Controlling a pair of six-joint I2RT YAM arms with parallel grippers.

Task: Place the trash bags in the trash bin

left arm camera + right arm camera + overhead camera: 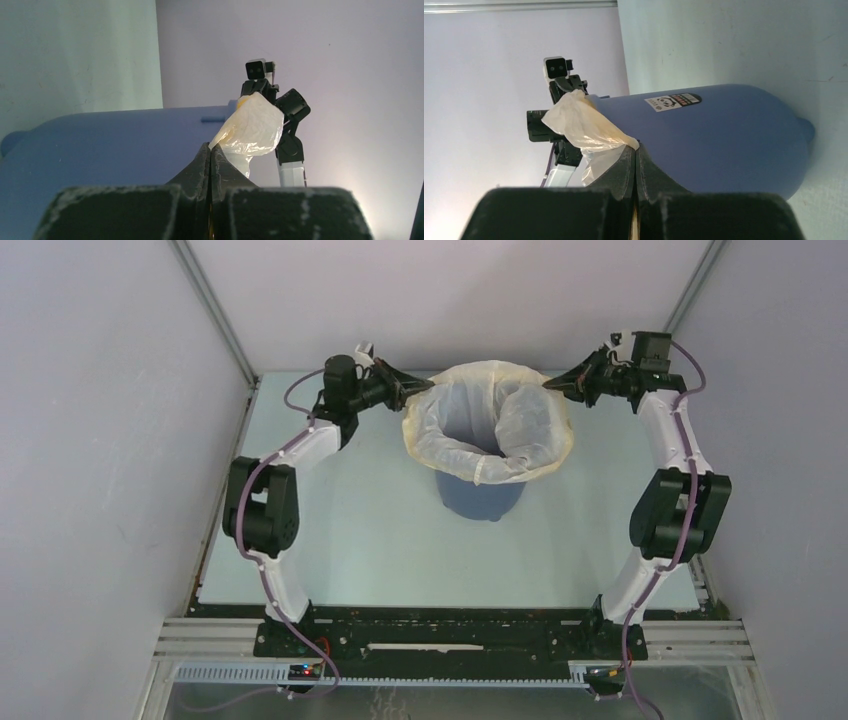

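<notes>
Pale table (350,540), grey enclosure walls (100,420), aluminium frame (190,638)

Plain pale lilac-grey walls (90,440) stand around me, joined at the corners by slim metal posts (217,315). My pale green desk (380,540) lies between them, an aluminium rail (200,635) along its near edge.

The trash bin (724,135) bears a sticker (672,100) (panda face) with unreadable print.
</notes>
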